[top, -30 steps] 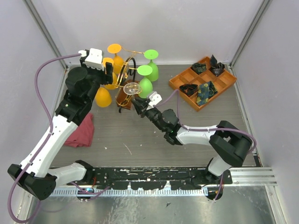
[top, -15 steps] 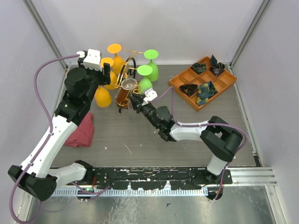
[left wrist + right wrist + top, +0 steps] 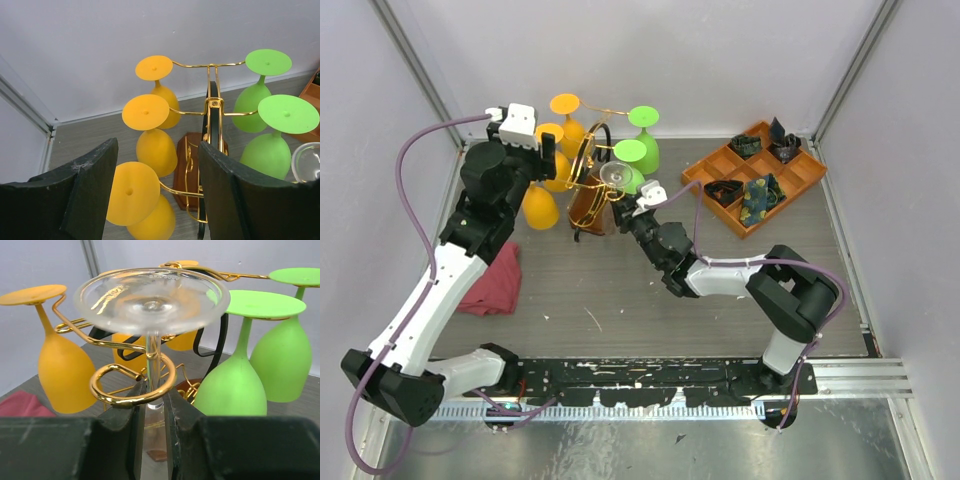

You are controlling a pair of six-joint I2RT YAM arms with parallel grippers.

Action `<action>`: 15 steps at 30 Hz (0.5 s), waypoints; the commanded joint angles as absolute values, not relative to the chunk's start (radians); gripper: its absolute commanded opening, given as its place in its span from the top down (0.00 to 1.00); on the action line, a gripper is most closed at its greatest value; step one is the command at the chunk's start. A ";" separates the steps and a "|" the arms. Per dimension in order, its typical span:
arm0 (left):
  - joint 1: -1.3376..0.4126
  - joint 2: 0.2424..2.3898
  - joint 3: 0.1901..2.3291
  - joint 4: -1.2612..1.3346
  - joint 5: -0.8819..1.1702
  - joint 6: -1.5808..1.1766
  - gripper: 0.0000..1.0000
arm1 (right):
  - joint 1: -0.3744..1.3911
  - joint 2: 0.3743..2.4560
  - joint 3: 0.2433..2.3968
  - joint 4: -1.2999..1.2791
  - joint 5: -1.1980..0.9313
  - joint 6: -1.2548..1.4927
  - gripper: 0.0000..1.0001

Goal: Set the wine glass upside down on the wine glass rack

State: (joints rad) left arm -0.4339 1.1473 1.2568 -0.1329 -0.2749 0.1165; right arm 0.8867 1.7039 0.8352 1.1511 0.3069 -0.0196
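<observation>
A red cloth lay on the tabletop at far left. My left jaws hung spread and empty, facing three orange glasses hung upside down on the rack. At the rack's near side my right jaws pinched the stem of the clear glass, which was upside down with its foot uppermost and its stem inside a gold curl. Faint raised marks on the foot's rim could not be read. Two green glasses hung beyond, with an orange tray at far right.
</observation>
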 commanded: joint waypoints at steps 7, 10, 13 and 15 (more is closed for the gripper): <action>-0.422 1.169 1.266 -0.087 -0.253 0.092 0.29 | 0.879 1.637 0.785 1.256 0.350 -0.035 0.99; -0.421 1.170 1.264 -0.086 -0.249 0.091 0.29 | 0.880 1.617 0.764 1.256 0.355 -0.042 0.99; -0.419 1.170 1.265 -0.086 -0.246 0.088 0.29 | 0.883 1.597 0.742 1.252 0.346 -0.050 0.99; -0.419 1.170 1.265 -0.086 -0.245 0.087 0.29 | 0.889 1.582 0.730 1.248 0.345 -0.066 0.99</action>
State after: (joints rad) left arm -0.4259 1.1709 1.2564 -0.1230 -0.2588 0.0990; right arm 0.8829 1.6627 0.7395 1.1572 0.3309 -0.0330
